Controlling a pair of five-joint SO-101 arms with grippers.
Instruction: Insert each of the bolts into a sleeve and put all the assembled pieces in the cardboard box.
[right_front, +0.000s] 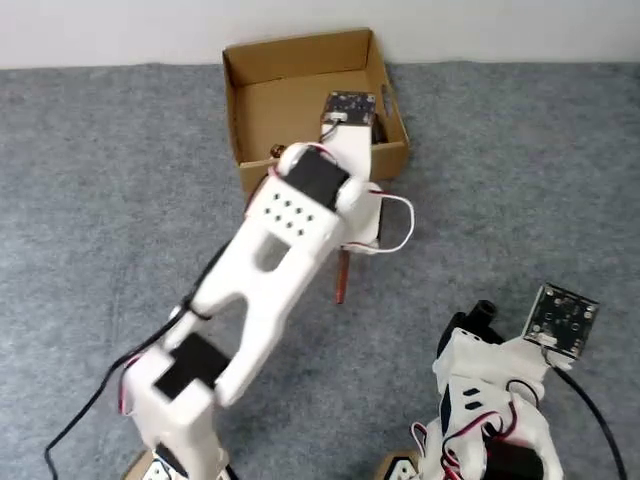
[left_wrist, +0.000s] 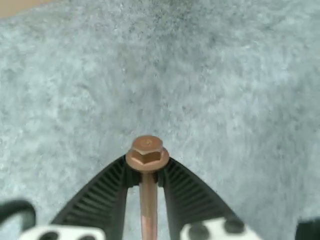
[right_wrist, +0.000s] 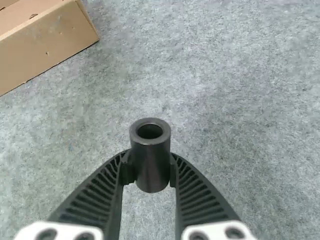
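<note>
A copper bolt (left_wrist: 148, 155) with a hex head is pinched between the black fingers of my left gripper (left_wrist: 147, 169), which is shut on it. From above, the bolt (right_front: 342, 276) hangs below the left arm, over the carpet just in front of the cardboard box (right_front: 300, 46). My right gripper (right_wrist: 149, 169) is shut on a black sleeve (right_wrist: 150, 152), whose open bore faces the camera. In the high view the sleeve (right_front: 483, 312) sits at the right arm's tip, near the front right, well apart from the bolt.
Grey carpet (right_front: 90, 200) covers the table. The open box stands at the back centre, and one of its corners (right_wrist: 40, 42) is seen from the right wrist. The left arm (right_front: 270, 260) crosses the middle and covers part of the box's front wall.
</note>
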